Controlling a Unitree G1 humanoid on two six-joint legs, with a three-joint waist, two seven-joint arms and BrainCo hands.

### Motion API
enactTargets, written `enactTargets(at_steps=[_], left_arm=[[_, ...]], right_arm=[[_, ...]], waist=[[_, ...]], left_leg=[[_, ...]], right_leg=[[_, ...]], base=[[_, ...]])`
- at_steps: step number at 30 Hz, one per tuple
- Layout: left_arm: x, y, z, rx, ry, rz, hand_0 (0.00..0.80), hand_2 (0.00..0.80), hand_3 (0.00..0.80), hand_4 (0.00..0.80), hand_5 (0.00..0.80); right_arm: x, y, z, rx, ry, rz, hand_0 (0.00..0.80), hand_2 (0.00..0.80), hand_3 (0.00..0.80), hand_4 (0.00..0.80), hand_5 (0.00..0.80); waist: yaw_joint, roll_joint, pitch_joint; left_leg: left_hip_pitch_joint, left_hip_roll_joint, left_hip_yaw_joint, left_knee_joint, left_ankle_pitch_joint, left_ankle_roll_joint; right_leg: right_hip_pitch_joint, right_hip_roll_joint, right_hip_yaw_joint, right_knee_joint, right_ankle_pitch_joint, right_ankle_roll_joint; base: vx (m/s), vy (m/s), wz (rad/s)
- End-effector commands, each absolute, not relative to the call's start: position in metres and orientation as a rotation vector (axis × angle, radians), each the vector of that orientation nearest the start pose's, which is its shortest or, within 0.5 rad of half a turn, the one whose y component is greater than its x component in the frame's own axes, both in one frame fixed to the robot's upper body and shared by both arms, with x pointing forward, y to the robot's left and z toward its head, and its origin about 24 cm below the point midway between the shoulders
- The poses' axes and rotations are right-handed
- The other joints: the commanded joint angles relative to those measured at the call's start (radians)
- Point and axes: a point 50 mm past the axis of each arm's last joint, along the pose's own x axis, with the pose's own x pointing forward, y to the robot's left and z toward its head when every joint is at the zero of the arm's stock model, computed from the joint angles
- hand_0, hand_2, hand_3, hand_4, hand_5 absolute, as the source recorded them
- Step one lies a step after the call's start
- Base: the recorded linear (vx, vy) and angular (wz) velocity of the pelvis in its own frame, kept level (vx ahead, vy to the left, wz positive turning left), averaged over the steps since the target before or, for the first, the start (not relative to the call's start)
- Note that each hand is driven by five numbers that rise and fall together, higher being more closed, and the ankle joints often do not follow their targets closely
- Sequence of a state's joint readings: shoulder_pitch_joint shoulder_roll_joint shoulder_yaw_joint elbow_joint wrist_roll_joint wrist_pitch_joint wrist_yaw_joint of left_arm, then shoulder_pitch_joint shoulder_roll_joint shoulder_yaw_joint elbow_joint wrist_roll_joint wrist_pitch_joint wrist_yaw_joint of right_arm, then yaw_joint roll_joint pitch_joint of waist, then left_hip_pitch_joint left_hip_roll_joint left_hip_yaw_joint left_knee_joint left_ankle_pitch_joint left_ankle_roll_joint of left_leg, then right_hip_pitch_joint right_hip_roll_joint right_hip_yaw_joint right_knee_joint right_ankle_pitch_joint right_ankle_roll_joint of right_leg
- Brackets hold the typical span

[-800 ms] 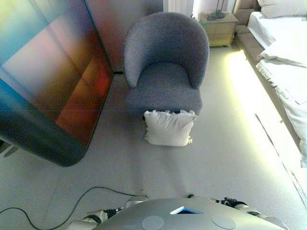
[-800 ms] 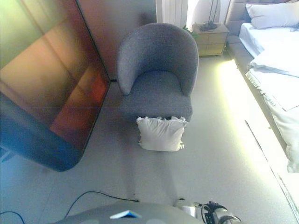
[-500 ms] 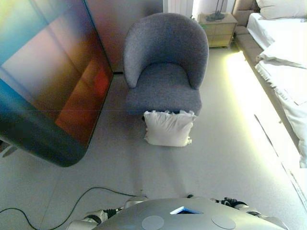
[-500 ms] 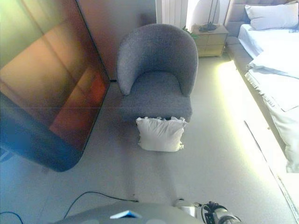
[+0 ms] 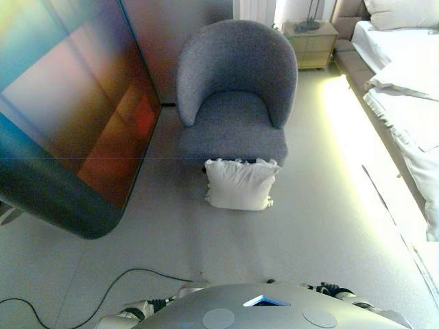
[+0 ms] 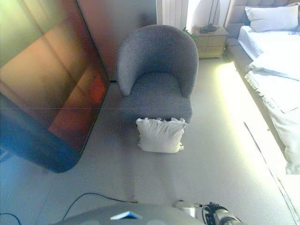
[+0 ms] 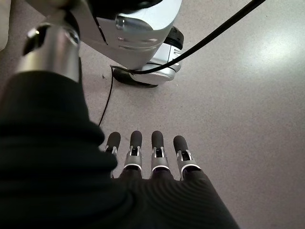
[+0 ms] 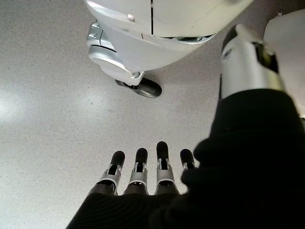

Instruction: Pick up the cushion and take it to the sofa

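Observation:
A white cushion (image 5: 240,185) with a frilled edge stands on the floor and leans against the front of the grey armchair (image 5: 233,103), ahead of me at the centre of the eye views. It also shows in the right eye view (image 6: 160,135). My left hand (image 7: 152,164) hangs at my side above the floor with straight fingers and holds nothing. My right hand (image 8: 143,179) hangs the same way, open and empty. Both hands are far from the cushion.
A large dark glossy panel (image 5: 68,116) stands slanted on the left. A bed with white bedding (image 5: 405,89) runs along the right. A wooden nightstand (image 5: 312,41) stands behind the armchair. Grey floor lies between me and the cushion.
The whole view has shifted very slightly. The cushion, the chair and both hands have not moved.

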State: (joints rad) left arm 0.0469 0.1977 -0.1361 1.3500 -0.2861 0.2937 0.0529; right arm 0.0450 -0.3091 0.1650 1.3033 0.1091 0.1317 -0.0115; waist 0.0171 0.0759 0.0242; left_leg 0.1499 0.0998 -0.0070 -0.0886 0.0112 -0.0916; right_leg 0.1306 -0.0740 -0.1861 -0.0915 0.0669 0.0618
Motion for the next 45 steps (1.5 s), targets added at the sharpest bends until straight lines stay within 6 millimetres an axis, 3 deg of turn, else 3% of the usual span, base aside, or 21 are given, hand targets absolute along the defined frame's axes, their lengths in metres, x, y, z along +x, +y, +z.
enactTargets(at_steps=[1, 15, 17, 20, 23, 25, 29, 32, 35, 37, 41, 43, 45], left_arm=[[0.033, 0.239, -0.169, 0.126, 1.644, 0.279, 0.0, 0.0, 0.0, 0.0, 0.0], [0.036, 0.24, -0.169, 0.122, 1.626, 0.306, 0.0, 0.0, 0.0, 0.0, 0.0], [0.039, 0.24, -0.169, 0.125, 1.612, 0.31, 0.0, 0.0, 0.0, 0.0, 0.0], [0.043, 0.239, -0.169, 0.109, 1.579, 0.308, 0.0, 0.0, 0.0, 0.0, 0.0], [0.045, 0.235, -0.17, 0.06, 1.552, 0.322, 0.0, 0.0, 0.0, 0.0, 0.0], [0.044, 0.233, -0.171, 0.026, 1.548, 0.333, 0.0, 0.0, 0.0, 0.0, 0.0], [0.033, 0.239, -0.171, 0.017, 1.546, 0.35, 0.0, 0.0, 0.0, 0.0, 0.0], [0.024, 0.241, -0.171, 0.021, 1.563, 0.338, 0.0, 0.0, 0.0, 0.0, 0.0], [0.015, 0.239, -0.171, 0.012, 1.589, 0.338, 0.0, 0.0, 0.0, 0.0, 0.0], [0.006, 0.239, -0.172, 0.008, 1.617, 0.347, 0.0, 0.0, 0.0, 0.0, 0.0], [-0.015, 0.238, -0.171, -0.007, 1.693, 0.373, 0.0, 0.0, 0.0, 0.0, 0.0], [-0.019, 0.238, -0.171, -0.03, 1.705, 0.382, 0.0, 0.0, 0.0, 0.0, 0.0], [-0.014, 0.242, -0.17, -0.007, 1.687, 0.368, 0.0, 0.0, 0.0, 0.0, 0.0]], right_arm=[[0.057, -0.249, -0.166, -0.228, 1.455, -0.159, 0.0, 0.0, 0.0, 0.0, 0.0], [0.061, -0.25, -0.165, -0.225, 1.444, -0.16, 0.0, 0.0, 0.0, 0.0, 0.0], [0.064, -0.251, -0.164, -0.221, 1.438, -0.168, 0.0, 0.0, 0.0, 0.0, 0.0], [0.072, -0.253, -0.162, -0.225, 1.423, -0.169, 0.0, 0.0, 0.0, 0.0, 0.0], [0.081, -0.258, -0.159, -0.233, 1.408, -0.174, 0.0, 0.0, 0.0, 0.0, 0.0], [0.083, -0.261, -0.158, -0.235, 1.404, -0.189, 0.0, 0.0, 0.0, 0.0, 0.0], [0.083, -0.263, -0.158, -0.25, 1.403, -0.17, 0.0, 0.0, 0.0, 0.0, 0.0], [0.077, -0.263, -0.159, -0.251, 1.421, -0.17, 0.0, 0.0, 0.0, 0.0, 0.0], [0.071, -0.266, -0.159, -0.256, 1.444, -0.177, 0.0, 0.0, 0.0, 0.0, 0.0], [0.067, -0.266, -0.159, -0.267, 1.469, -0.167, 0.0, 0.0, 0.0, 0.0, 0.0], [0.056, -0.266, -0.161, -0.262, 1.521, -0.177, 0.0, 0.0, 0.0, 0.0, 0.0], [0.052, -0.266, -0.161, -0.264, 1.543, -0.183, 0.0, 0.0, 0.0, 0.0, 0.0], [0.049, -0.264, -0.162, -0.252, 1.55, -0.195, 0.0, 0.0, 0.0, 0.0, 0.0]], waist=[[0.025, -0.095, 0.045], [0.027, -0.09, 0.053], [0.028, -0.099, 0.063], [0.035, -0.132, 0.094], [0.046, -0.15, 0.139], [0.054, -0.142, 0.162], [0.099, -0.091, 0.181], [0.129, -0.058, 0.176], [0.166, -0.048, 0.163], [0.193, -0.052, 0.154], [0.233, -0.052, 0.13], [0.235, -0.059, 0.118], [0.234, -0.063, 0.114]], left_leg=[[0.006, -0.105, 0.064, 0.009, -0.075, 0.076], [-0.008, -0.094, 0.051, 0.039, -0.07, 0.066], [-0.034, -0.095, 0.043, 0.122, -0.094, 0.064], [-0.126, -0.116, 0.044, 0.356, -0.147, 0.071], [-0.282, -0.129, 0.058, 0.653, -0.104, 0.075], [-0.346, -0.119, 0.078, 0.701, -0.065, 0.068], [-0.382, -0.097, 0.046, 0.474, 0.069, 0.044], [-0.403, -0.056, 0.077, 0.276, 0.169, 0.017], [-0.429, -0.032, 0.09, 0.138, 0.217, 0.003], [-0.435, -0.021, 0.073, 0.056, 0.226, -0.005], [-0.486, 0.031, 0.027, 0.013, 0.235, -0.028], [-0.478, 0.04, 0.043, 0.02, 0.189, -0.018], [-0.474, 0.035, 0.045, 0.072, 0.19, -0.006]], right_leg=[[0.014, -0.012, 0.027, 0.035, -0.092, 0.023], [0.005, 0.006, 0.029, 0.045, -0.102, 0.004], [-0.005, 0.002, 0.032, 0.067, -0.107, -0.008], [-0.036, -0.025, 0.029, 0.127, -0.12, -0.037], [-0.069, -0.039, 0.038, 0.198, -0.133, -0.07], [-0.066, -0.03, 0.05, 0.225, -0.151, -0.078], [0.003, 0.035, 0.1, 0.225, -0.215, -0.069], [0.09, 0.08, 0.14, 0.22, -0.274, -0.07], [0.18, 0.092, 0.195, 0.224, -0.346, -0.069], [0.233, 0.081, 0.228, 0.234, -0.387, -0.067], [0.309, 0.051, 0.269, 0.274, -0.464, -0.061], [0.323, 0.004, 0.26, 0.32, -0.464, -0.028], [0.314, -0.046, 0.252, 0.414, -0.41, 0.028]], base=[[-0.018, -0.067, 0.0], [-0.017, -0.057, 0.0], [-0.027, -0.088, 0.02], [-0.048, -0.086, 0.21], [-0.068, -0.094, 0.41], [0.017, -0.037, 0.13], [0.268, 0.022, -0.49], [0.467, 0.034, 0.2], [0.565, 0.065, -0.03], [0.628, 0.104, -0.17], [0.73, 0.193, -0.18], [0.673, 0.274, -0.47], [0.648, 0.268, -0.44]])
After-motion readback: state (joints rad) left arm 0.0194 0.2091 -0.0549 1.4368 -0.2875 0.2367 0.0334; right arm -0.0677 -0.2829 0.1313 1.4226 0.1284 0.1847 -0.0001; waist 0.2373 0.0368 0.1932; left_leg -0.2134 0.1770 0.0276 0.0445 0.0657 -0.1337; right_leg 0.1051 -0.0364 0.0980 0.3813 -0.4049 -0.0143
